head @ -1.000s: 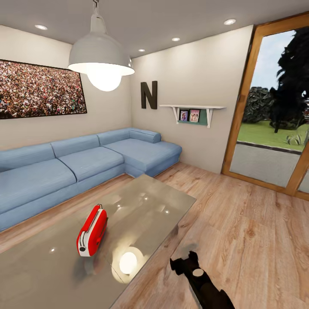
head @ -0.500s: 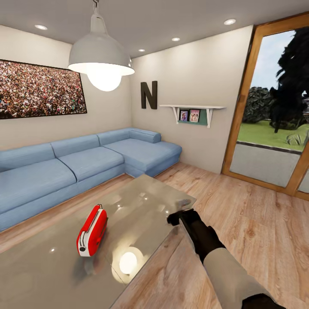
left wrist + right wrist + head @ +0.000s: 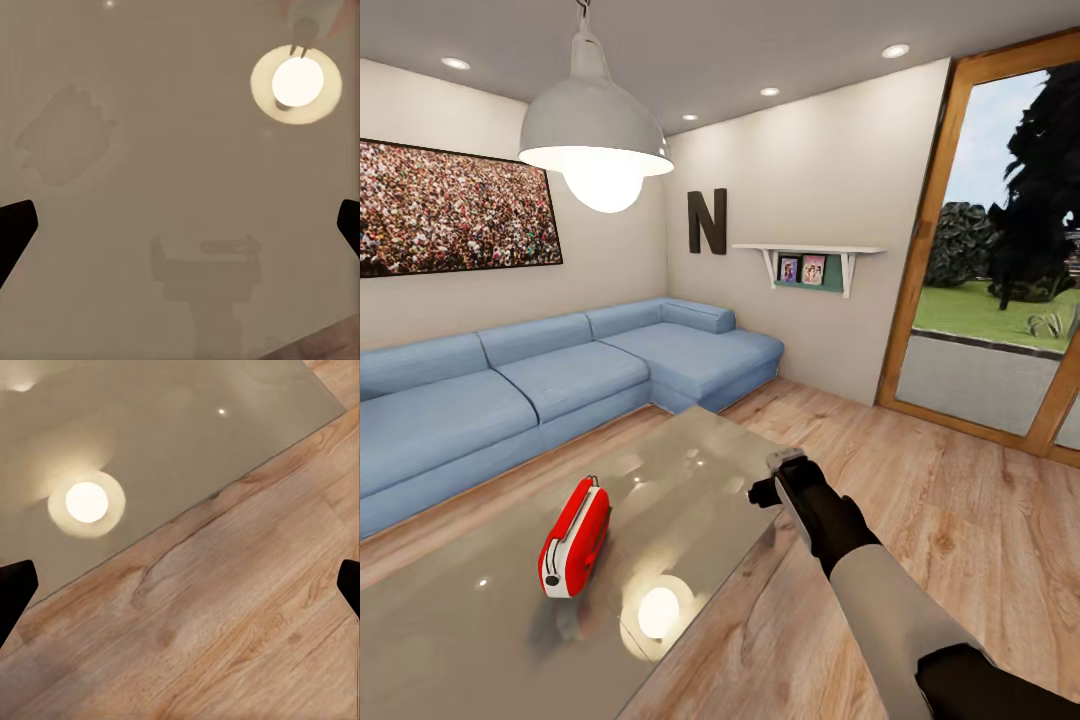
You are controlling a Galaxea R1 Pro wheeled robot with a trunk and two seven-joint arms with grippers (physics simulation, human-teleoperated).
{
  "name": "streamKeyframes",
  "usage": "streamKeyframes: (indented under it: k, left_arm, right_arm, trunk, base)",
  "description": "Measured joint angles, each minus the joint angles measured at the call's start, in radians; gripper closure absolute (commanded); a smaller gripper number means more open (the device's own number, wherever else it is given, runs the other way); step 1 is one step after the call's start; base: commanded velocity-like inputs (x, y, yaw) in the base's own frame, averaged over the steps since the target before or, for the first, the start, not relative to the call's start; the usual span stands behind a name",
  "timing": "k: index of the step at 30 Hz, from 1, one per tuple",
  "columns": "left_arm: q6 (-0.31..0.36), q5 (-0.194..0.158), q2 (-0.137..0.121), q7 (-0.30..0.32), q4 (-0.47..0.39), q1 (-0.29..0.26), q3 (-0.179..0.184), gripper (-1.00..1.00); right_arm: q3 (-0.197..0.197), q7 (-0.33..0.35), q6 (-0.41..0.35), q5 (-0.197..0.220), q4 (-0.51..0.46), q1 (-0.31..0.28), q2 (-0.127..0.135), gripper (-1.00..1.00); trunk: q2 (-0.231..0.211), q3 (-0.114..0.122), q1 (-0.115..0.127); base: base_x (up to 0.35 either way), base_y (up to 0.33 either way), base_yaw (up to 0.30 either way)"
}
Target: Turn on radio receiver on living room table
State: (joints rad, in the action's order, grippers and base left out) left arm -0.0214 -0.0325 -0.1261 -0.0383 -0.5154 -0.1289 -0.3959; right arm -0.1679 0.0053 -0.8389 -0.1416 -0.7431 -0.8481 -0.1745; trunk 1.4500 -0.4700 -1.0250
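One red radio on the shiny bench

We see one radio receiver [image 3: 574, 538] standing on its long edge on the bench [image 3: 690, 480], its long side running from us toward the blue sofa [image 3: 560, 385]. Our right end effector [image 3: 778, 478] hangs over the bench's edge, fingers spread wide; the left one's [image 3: 180, 225] too.

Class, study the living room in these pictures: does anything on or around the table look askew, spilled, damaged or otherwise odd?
Nothing stands out. The radio receiver stands alone on the glossy table, set at an angle to the table's edges but intact. The bright disc beside it is only the ceiling lamp mirrored in the glass. No spill or damage shows.
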Motion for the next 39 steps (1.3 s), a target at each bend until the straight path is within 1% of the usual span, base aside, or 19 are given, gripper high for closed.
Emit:
streamKeyframes:
  k: [3, 8, 10, 12, 13, 15, 16, 17, 18, 19, 21, 22, 25, 29, 32, 35, 36, 37, 39]
  left_arm:
    - [-0.009, -0.001, 0.002, 0.000, 0.000, 0.000, 0.000, -1.00]
    - [-0.085, 0.003, 0.003, -0.001, 0.000, 0.000, -0.003, -1.00]
    - [-0.099, 0.004, 0.003, -0.001, 0.000, 0.000, -0.004, -1.00]
    - [-0.108, 0.005, 0.003, -0.001, 0.001, 0.000, -0.003, -1.00]
    - [-0.111, 0.005, 0.004, -0.001, 0.003, 0.000, -0.001, -1.00]
    - [-0.112, 0.005, 0.005, -0.002, 0.005, 0.000, 0.000, -1.00]
    - [-0.113, 0.005, 0.005, -0.002, 0.005, 0.000, 0.000, -1.00]
    - [-0.113, 0.005, 0.006, -0.002, 0.005, 0.000, 0.000, -1.00]
    - [-0.114, 0.005, 0.006, -0.002, 0.006, 0.000, 0.000, -1.00]
    - [-0.114, 0.005, 0.006, -0.002, 0.006, 0.000, 0.000, -1.00]
    - [-0.115, 0.005, 0.006, -0.002, 0.006, 0.000, 0.000, -1.00]
    - [-0.115, 0.005, 0.006, -0.002, 0.006, 0.000, 0.000, -1.00]
    - [-0.115, 0.005, 0.006, -0.002, 0.006, 0.000, 0.000, -1.00]
    - [-0.114, 0.005, 0.006, -0.002, 0.007, 0.000, 0.001, -1.00]
    - [-0.114, 0.005, 0.006, -0.002, 0.008, 0.000, 0.002, -1.00]
    - [-0.114, 0.005, 0.007, -0.002, 0.008, 0.000, 0.002, -1.00]
    - [-0.114, 0.005, 0.007, -0.002, 0.008, 0.000, 0.002, -1.00]
    - [-0.114, 0.005, 0.007, -0.002, 0.008, 0.000, 0.002, -1.00]
    - [-0.114, 0.005, 0.008, -0.002, 0.008, 0.000, 0.002, -1.00]
  right_arm:
    - [-0.020, -0.003, -0.001, 0.008, -0.008, -0.009, 0.000, -1.00]
    - [-0.031, -0.023, 0.001, 0.018, -0.011, -0.020, 0.000, -1.00]
    - [-0.052, -0.023, 0.005, 0.021, -0.009, -0.021, 0.000, -1.00]
    - [-0.115, -0.019, 0.012, 0.037, -0.007, -0.022, 0.000, -1.00]
    - [-0.160, -0.019, 0.036, 0.091, -0.006, -0.022, 0.000, -1.00]
    - [-0.188, -0.023, 0.064, 0.185, -0.005, -0.022, 0.000, -1.00]
    - [-0.193, -0.025, 0.068, 0.210, -0.004, -0.022, 0.000, -1.00]
    - [-0.201, -0.027, 0.074, 0.254, -0.002, -0.022, 0.000, -1.00]
    - [-0.211, -0.028, 0.078, 0.287, 0.001, -0.022, 0.000, -1.00]
    - [-0.218, -0.028, 0.080, 0.299, 0.002, -0.022, 0.000, -1.00]
    - [-0.265, -0.029, 0.084, 0.338, 0.006, -0.022, 0.000, -1.00]
    - [-0.280, -0.030, 0.085, 0.344, 0.015, -0.022, 0.000, -1.00]
    - [-0.297, -0.052, 0.088, 0.346, 0.047, -0.022, 0.000, -1.00]
    - [-0.307, -0.154, 0.096, 0.346, 0.074, -0.022, 0.000, -1.00]
    - [-0.314, -0.191, 0.104, 0.347, 0.080, -0.022, 0.000, -1.00]
    - [-0.375, -0.207, 0.108, 0.349, 0.086, -0.022, 0.000, -1.00]
    - [-0.412, -0.209, 0.110, 0.352, 0.087, -0.022, 0.000, -1.00]
    - [-0.447, -0.211, 0.112, 0.361, 0.088, -0.022, 0.000, -1.00]
    - [-0.483, -0.214, 0.113, 0.388, 0.089, -0.022, 0.000, -1.00]
  trunk:
    - [0.000, 0.000, 0.000]
    - [0.000, 0.000, 0.000]
    - [0.000, 0.000, 0.000]
    - [0.000, 0.000, 0.000]
    - [0.000, 0.000, 0.000]
    - [0.000, 0.000, 0.000]
    - [0.000, 0.000, 0.000]
    - [0.000, 0.000, 0.000]
    - [0.000, 0.000, 0.000]
    - [0.000, 0.000, 0.000]
    - [0.000, 0.000, 0.000]
    - [0.000, 0.000, 0.000]
    - [0.000, 0.000, 0.000]
    - [0.000, 0.000, 0.000]
    - [0.000, 0.000, 0.000]
    - [0.000, 0.000, 0.000]
    - [0.000, 0.000, 0.000]
    - [0.000, 0.000, 0.000]
    - [0.000, 0.000, 0.000]
  base:
    - [0.000, 0.000, 0.000]
    - [0.000, 0.000, 0.000]
    - [0.000, 0.000, 0.000]
    - [0.000, 0.000, 0.000]
    - [0.000, 0.000, 0.000]
    - [0.000, 0.000, 0.000]
    - [0.000, 0.000, 0.000]
    - [0.000, 0.000, 0.000]
    - [0.000, 0.000, 0.000]
    - [0.000, 0.000, 0.000]
    - [0.000, 0.000, 0.000]
    - [0.000, 0.000, 0.000]
    - [0.000, 0.000, 0.000]
    - [0.000, 0.000, 0.000]
    - [0.000, 0.000, 0.000]
    - [0.000, 0.000, 0.000]
    - [0.000, 0.000, 0.000]
    - [0.000, 0.000, 0.000]
    - [0.000, 0.000, 0.000]
